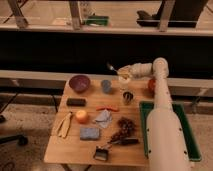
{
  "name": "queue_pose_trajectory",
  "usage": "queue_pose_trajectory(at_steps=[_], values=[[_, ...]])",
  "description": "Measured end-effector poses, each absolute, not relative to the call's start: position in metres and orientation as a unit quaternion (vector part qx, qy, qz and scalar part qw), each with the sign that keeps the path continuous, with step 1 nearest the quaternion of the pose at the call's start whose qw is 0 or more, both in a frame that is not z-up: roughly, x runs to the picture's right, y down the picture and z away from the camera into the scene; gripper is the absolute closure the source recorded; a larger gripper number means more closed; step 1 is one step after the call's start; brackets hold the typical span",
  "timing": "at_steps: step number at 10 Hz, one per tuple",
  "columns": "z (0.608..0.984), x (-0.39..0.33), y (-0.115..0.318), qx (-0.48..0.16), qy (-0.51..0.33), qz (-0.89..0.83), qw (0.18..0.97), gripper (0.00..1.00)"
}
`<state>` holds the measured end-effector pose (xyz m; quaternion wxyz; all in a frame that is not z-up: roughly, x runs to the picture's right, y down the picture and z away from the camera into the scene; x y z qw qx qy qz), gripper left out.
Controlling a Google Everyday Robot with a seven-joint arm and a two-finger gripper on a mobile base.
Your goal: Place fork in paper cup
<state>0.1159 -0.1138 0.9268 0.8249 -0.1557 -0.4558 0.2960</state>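
My gripper (123, 72) is at the back of the wooden table (75, 147), just above the white paper cup (125, 80). It is shut on the thin silvery fork (111, 66). The fork sticks out from the gripper up and to the left, tilted, above and to the left of the cup's mouth. The gripper hides part of the cup's rim. The arm (161, 90) reaches in from the right.
A blue cup (106, 86) and a purple bowl (79, 83) stand left of the paper cup. A small metal cup (128, 97) is in front of it. An orange, bananas, a blue sponge, grapes and a black-handled brush (107, 150) lie nearer. A green tray (146, 125) sits on the right.
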Motion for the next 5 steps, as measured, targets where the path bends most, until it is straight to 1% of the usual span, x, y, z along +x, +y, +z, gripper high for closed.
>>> queue_pose_trajectory(at_steps=[1, 2, 5], values=[[0.9267, 0.1154, -0.1142, -0.154, -0.452, 0.294, 0.828, 0.99], [0.9264, 0.1146, -0.1138, -0.153, -0.448, 0.294, 0.831, 0.95], [0.9239, 0.1196, -0.1091, -0.155, -0.428, 0.295, 0.840, 0.66]])
